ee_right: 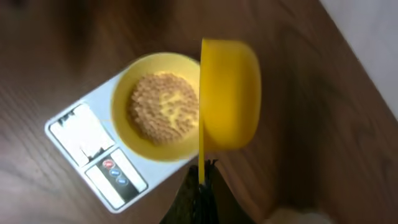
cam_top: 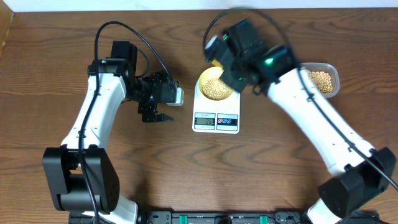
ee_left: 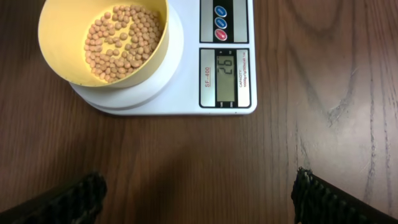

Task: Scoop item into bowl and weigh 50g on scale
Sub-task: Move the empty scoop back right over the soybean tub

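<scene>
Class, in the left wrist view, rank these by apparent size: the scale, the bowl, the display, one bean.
scale
bowl
display
bean
The scale and bowl are both cropped at the top, so that pair is less certain.

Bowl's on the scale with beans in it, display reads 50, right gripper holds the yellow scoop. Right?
No: the display reads 26, not 50, clear in the left wrist view. The rest stands: bowl on the scale, beans in it, right gripper holding the yellow scoop.

Beans, bowl on scale, perhaps 26
</scene>
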You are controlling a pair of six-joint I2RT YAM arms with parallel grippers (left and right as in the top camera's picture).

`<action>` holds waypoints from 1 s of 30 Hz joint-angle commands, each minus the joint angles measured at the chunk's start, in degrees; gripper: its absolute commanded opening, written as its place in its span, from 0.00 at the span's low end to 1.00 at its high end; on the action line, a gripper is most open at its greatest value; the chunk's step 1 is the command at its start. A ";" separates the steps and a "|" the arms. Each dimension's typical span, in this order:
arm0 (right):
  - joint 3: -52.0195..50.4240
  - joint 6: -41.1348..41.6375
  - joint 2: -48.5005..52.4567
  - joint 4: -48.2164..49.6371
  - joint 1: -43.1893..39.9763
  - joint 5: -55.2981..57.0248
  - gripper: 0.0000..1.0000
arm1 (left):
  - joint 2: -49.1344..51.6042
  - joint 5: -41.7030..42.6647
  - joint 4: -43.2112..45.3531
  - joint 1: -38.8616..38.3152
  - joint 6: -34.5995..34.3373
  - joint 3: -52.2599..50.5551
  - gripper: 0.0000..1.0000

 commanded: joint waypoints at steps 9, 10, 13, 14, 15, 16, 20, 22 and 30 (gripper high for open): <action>16.68 16.46 -1.70 -26.58 -18.95 3.37 0.01 | 0.00 1.09 -0.15 -0.13 0.79 0.07 0.98; 16.65 16.98 -1.33 -27.89 -20.68 3.37 0.01 | 0.00 1.07 -0.15 -0.13 0.81 0.07 0.98; 16.55 19.52 0.28 -30.29 -26.27 3.32 0.01 | 0.00 1.09 -0.15 -0.13 0.79 0.07 0.97; 16.55 20.26 1.07 -30.84 -27.89 3.30 0.01 | 0.00 1.09 -0.15 -0.13 0.79 0.04 0.98; 16.55 20.33 1.73 -31.32 -29.07 3.28 0.01 | 0.00 1.09 -0.15 -0.13 0.81 0.07 0.97; 16.55 20.33 2.67 -31.91 -30.32 3.30 0.01 | 0.00 1.09 -0.15 -0.13 0.81 0.07 0.98; 16.52 20.31 6.36 -32.52 -33.09 3.21 0.01 | 0.00 1.09 -0.15 -0.13 0.81 0.07 0.98; 16.52 20.28 8.15 -32.65 -33.79 3.10 0.01 | 0.00 1.09 -0.15 -0.13 0.79 0.07 0.98; 16.50 19.78 16.46 -28.72 -35.71 3.50 0.01 | 0.00 1.09 -0.15 -0.13 0.81 0.07 0.97</action>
